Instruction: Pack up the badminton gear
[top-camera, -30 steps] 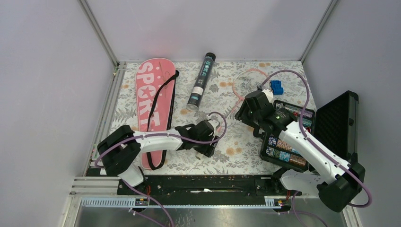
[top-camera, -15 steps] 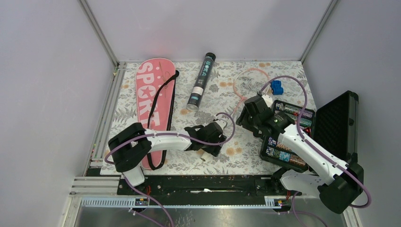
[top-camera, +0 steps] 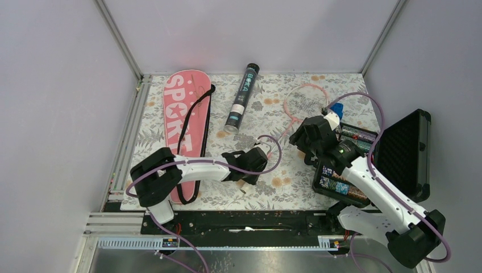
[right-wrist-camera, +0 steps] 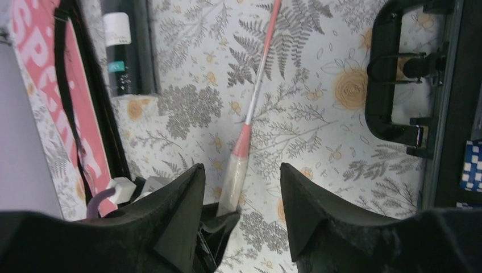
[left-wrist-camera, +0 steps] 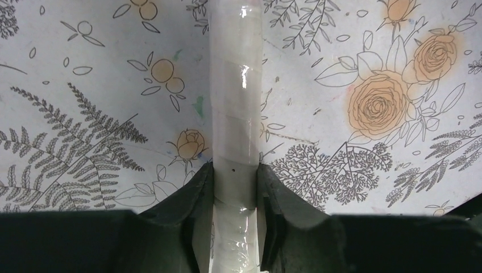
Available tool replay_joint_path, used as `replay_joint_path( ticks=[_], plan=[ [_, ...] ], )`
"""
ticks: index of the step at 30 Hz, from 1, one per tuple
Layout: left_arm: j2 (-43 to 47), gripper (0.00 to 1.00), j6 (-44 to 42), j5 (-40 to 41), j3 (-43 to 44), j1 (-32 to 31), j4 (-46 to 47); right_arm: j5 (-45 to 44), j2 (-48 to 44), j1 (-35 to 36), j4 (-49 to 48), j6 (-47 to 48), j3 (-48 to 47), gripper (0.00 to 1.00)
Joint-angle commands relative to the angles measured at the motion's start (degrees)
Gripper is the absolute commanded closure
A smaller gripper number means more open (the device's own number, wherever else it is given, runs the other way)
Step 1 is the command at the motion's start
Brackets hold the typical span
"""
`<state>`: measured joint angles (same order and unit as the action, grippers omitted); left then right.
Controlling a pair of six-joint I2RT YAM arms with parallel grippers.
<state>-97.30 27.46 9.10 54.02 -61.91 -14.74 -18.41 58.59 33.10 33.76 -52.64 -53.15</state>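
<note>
Floral table [left-wrist-camera: 392,187] carries the racket handle [left-wrist-camera: 236,114], pinched inside the left hand [left-wrist-camera: 234,173].

Right gripper [right-wrist-camera: 241,170] part open. The racket [right-wrist-camera: 245,142] lies on the table, well below and beyond the fingers, apparently touching neither finger. Its cream handle is nearest, its pink shaft runs away up and slightly right over the floral cloth [right-wrist-camera: 187,108], and the handle's near end meets the left gripper [right-wrist-camera: 219,227] low beside the left finger. Ahead-left of the tool lies the black tube [right-wrist-camera: 128,51] with white and teal labels, and past it at the far left the pink bag [right-wrist-camera: 28,62] with its black strap. Right of the tool sits the black case [right-wrist-camera: 460,85], carry handle and latches toward the gap, a blue-checked roll [right-wrist-camera: 472,165] at the frame edge.
</note>
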Motion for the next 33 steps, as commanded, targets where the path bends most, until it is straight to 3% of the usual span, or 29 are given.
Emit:
replay_joint_path(
  ticks=[1, 8, 13, 26, 33],
  plan=[
    [3.15, 1.0, 2.11, 0.5, 1.79, 0.01, -1.99, -1.33, -0.79, -1.36, -9.67, 0.27, 3.97, 0.4],
    [7.27, 1.0, 8.02, 1.69, 3.18, 1.31, -8.09, 13.78, 7.52, -6.21, -24.57, 3.33, 5.36, 0.37],
    [11.22, 1.0, 11.54, -3.01, 1.59, 3.71, -5.95, 21.73, 13.59, -8.69, -41.22, 1.96, 10.07, 0.37],
    [18.42, 1.0, 16.76, -8.63, -3.0, 3.9, 1.62, 27.04, 31.27, -10.33, -47.45, -7.89, 5.89, 0.4],
    [20.56, 1.0, 16.9, -7.58, -3.13, 3.9, 1.03, 28.2, 33.93, -10.34, -53.16, -12.63, 7.84, 0.68]
  ],
)
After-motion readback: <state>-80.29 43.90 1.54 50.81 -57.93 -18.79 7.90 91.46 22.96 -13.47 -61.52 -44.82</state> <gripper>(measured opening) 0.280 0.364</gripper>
